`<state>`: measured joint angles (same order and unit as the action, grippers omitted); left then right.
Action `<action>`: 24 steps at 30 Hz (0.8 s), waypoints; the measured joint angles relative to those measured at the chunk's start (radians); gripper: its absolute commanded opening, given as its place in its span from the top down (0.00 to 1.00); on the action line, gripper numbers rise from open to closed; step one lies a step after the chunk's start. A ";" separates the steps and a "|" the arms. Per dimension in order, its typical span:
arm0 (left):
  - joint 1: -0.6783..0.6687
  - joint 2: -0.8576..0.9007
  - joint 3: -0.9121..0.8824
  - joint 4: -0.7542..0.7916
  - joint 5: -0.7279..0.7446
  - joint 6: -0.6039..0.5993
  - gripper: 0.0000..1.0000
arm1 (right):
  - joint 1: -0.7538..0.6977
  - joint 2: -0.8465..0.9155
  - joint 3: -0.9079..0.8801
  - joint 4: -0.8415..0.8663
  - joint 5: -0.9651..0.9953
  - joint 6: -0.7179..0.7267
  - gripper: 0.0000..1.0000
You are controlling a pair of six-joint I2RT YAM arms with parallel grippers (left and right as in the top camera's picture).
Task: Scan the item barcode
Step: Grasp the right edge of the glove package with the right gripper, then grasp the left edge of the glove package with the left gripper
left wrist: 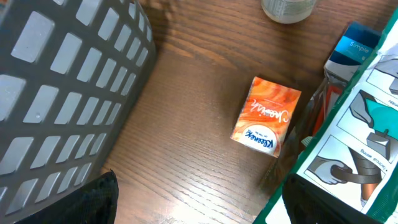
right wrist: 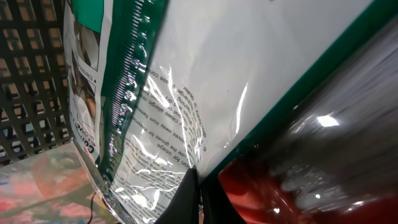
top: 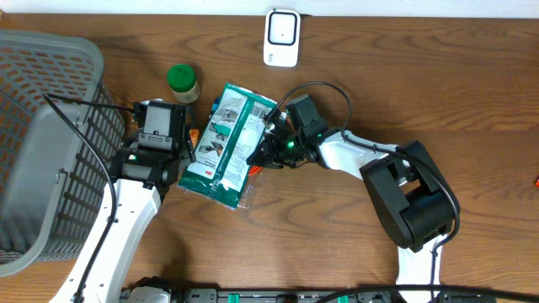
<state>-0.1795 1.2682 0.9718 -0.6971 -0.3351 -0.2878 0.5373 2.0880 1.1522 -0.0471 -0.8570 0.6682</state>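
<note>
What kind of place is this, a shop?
Probably a pretend shop checkout set up on a wooden table: a grey shopping basket, a white scanner-like device, and packaged goods such as a green packet and a small tissue box.

One each: basket [top: 42, 126], jar [top: 182, 82], packet [top: 229, 143], tissue pack [left wrist: 266, 117], scanner [top: 281, 37].

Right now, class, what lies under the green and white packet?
The corner of a blue pack pokes out beneath the packet, with an orange tissue box beside its edge. Whatever else lies under it is covered.
</note>
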 measured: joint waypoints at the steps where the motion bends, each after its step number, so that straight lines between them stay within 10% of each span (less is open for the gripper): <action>1: 0.000 0.000 0.000 0.000 0.002 0.000 0.16 | -0.002 0.000 0.000 0.000 0.000 -0.003 0.99; 24: 0.000 0.000 0.000 0.071 0.089 -0.011 0.16 | -0.090 0.000 -0.001 -0.068 -0.108 -0.146 0.99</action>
<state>-0.1795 1.2682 0.9718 -0.6262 -0.2462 -0.2993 0.4473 2.0880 1.1511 -0.1154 -0.9653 0.5217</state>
